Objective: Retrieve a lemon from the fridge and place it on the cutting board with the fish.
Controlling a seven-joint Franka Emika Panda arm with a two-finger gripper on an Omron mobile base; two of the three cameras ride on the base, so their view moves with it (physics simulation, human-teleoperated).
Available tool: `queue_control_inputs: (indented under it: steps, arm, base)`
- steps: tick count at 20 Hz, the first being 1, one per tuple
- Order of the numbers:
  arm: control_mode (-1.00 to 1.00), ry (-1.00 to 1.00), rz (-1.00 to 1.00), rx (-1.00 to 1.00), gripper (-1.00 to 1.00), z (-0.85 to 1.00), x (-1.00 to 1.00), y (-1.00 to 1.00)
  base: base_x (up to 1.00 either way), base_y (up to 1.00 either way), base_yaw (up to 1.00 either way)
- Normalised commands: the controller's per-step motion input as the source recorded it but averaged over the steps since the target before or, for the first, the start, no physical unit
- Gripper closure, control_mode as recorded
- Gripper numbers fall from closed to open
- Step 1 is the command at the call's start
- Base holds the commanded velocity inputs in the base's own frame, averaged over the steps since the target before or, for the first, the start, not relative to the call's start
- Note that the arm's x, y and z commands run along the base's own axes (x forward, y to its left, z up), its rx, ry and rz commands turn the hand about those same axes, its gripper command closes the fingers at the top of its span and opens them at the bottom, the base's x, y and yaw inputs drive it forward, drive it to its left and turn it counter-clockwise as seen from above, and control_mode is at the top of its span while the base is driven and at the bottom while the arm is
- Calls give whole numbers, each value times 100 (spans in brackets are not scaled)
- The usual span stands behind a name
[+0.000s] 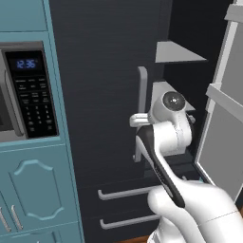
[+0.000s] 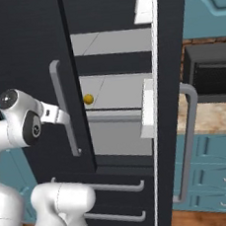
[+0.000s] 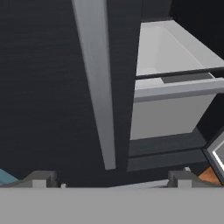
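Note:
The black fridge (image 1: 95, 71) has its left door shut and its right door (image 2: 169, 103) swung open. Inside, the small yellow lemon (image 2: 88, 99) sits on a grey middle shelf (image 2: 117, 92) near its left end. My gripper (image 2: 65, 118) is open at the left door's grey vertical handle (image 2: 58, 86), about halfway along the bar. In the hand view the handle (image 3: 94, 65) runs down between the open gripper's (image 3: 111, 177) fingertips (image 3: 41, 178). From the left base view the gripper (image 1: 137, 121) is level with the handle (image 1: 142, 90). The cutting board and the fish are out of view.
A microwave (image 1: 28, 90) sits in teal cabinets (image 1: 35, 190) left of the fridge. Two lower fridge drawers have horizontal handles (image 2: 118, 188). A light bin (image 3: 170, 109) stands inside the fridge. To the right are a counter (image 2: 210, 116) and a dark appliance (image 2: 212, 74).

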Motion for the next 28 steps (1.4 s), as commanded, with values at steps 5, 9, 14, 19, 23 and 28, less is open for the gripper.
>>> queue_control_inputs:
  steps: [5,9,14,19,23,28]
  arm:
    - [-100,-3,0,0,-100,22,7,0]
    - [-100,0,0,0,-100,17,34,0]
    - [-100,0,0,-3,-100,4,52,0]
    - [-100,-10,0,-7,-100,0,49,0]
    - [-100,-4,1,-4,-100,0,55,0]
    - [-100,0,2,0,-100,0,41,4]
  base:
    - [0,0,0]
    - [0,0,0]
    - [0,0,0]
    - [0,0,0]
    - [0,0,0]
    - [0,0,0]
